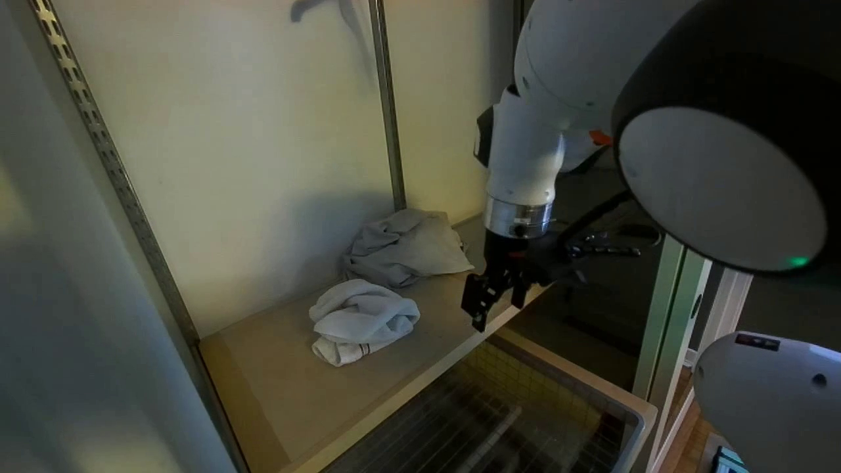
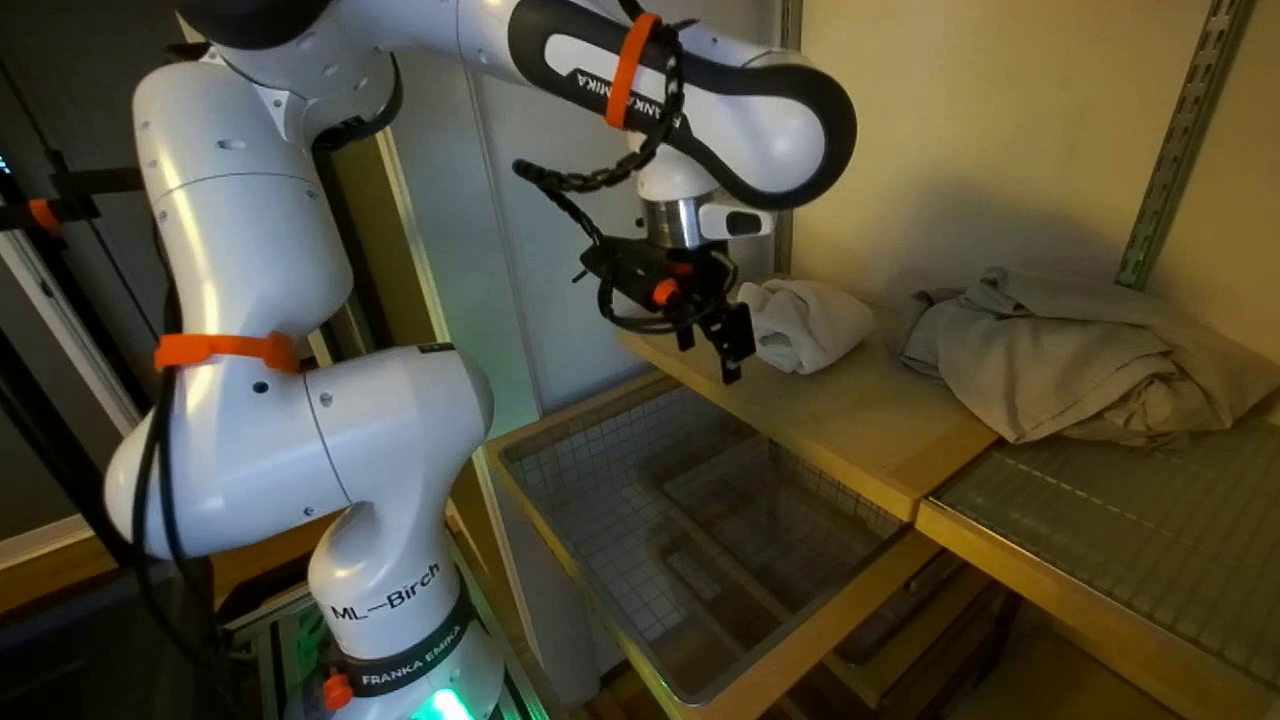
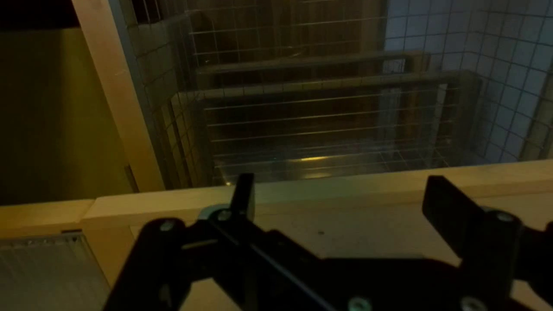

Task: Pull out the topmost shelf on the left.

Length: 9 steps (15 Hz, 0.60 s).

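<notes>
- Farthest left in an exterior view, the white arm (image 2: pixel 390 430) rises from its base, with an orange strap (image 2: pixel 225 350) wrapped round it and a green light (image 2: pixel 448 705) glowing at its foot.
- Beside the arm, the topmost shelf (image 2: pixel 800 648), a tan wooden frame around wire mesh, juts out from beneath the front edge of the bench (image 2: pixel 850 410).
- Over that front edge, or close to it, the jaws point downward. They stand wide apart, the bench's edge showing between them in the wrist view; whether they touch it I cannot tell.
- Just past the jaws, a crumpled white cloth (image 1: pixel 364 315) lies on the bench, dark stripes near its hem.
- Farther right, near the white cloth but apart from it, a larger grey cloth (image 2: pixel 1070 360) is heaped partly on the bench and partly on a slatted shelf (image 2: pixel 1120 520).
- At the far right, that slatted shelf sits just beside the bench, with a tan front rail; behind, a slotted metal upright (image 2: pixel 1185 150) runs up the pale wall (image 2: pixel 1000 120).
</notes>
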Each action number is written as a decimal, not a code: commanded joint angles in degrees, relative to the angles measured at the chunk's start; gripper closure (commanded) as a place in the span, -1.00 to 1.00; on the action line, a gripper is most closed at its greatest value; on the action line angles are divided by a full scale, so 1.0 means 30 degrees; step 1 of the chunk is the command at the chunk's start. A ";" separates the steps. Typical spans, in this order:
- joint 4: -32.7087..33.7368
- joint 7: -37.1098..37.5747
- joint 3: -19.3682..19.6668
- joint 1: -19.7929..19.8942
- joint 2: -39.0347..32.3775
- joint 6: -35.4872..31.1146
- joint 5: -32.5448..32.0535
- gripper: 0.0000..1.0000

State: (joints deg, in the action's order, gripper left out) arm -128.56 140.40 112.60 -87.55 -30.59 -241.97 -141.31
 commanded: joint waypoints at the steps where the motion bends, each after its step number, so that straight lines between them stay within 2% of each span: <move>1: 0.0460 0.0790 0.1835 -0.2384 0.0013 -0.0107 -0.0901 -1.00; 2: 0.0596 -0.0119 0.2128 -0.2778 -0.0160 -0.0035 -0.0537 -1.00; 3: 0.0511 0.0210 0.1283 -0.1621 -0.0263 0.0035 -0.0343 -1.00; 5: 0.0689 0.0090 0.1661 -0.2295 -0.0268 0.0065 -0.0343 -1.00; 9: 0.0734 0.0011 0.1747 -0.2427 -0.0266 0.0079 -0.0344 -1.00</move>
State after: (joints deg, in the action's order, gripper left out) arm -126.35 140.43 117.84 -94.83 -31.39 -241.74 -142.34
